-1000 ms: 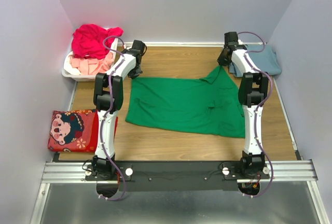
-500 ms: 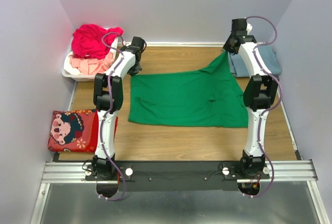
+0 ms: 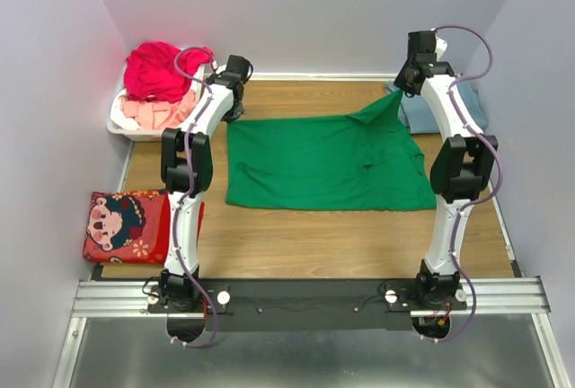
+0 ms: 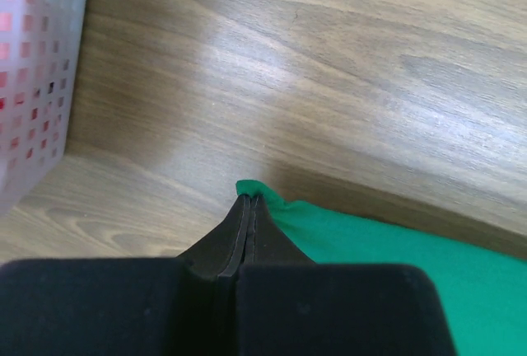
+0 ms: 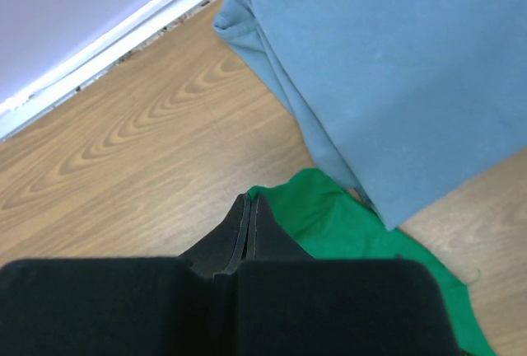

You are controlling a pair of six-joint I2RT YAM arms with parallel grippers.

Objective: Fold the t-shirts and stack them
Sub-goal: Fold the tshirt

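Observation:
A bright green t-shirt [image 3: 323,163] lies spread across the wooden table. Its far left corner [image 4: 251,191] is pinched in my shut left gripper [image 3: 235,111]. At the far right, my right gripper [image 3: 402,89] is shut on the shirt's other far corner [image 5: 272,191] and holds it raised off the table. A folded blue-grey t-shirt [image 3: 454,105] lies at the back right, just beyond that corner, also seen as the blue-grey t-shirt [image 5: 395,76] in the right wrist view. A magenta-red t-shirt [image 3: 157,69] and a pale pink one [image 3: 148,114] sit heaped in the basket.
A white plastic basket [image 3: 121,127] stands at the back left, its mesh wall [image 4: 33,67] close to my left gripper. A red patterned cushion [image 3: 126,224] lies on the table's left edge. Walls close in the back and both sides.
Both arms have pulled the far edge of the green t-shirt toward the back wall, stretching it flatter and squarer. The right gripper rose and moved farther back.

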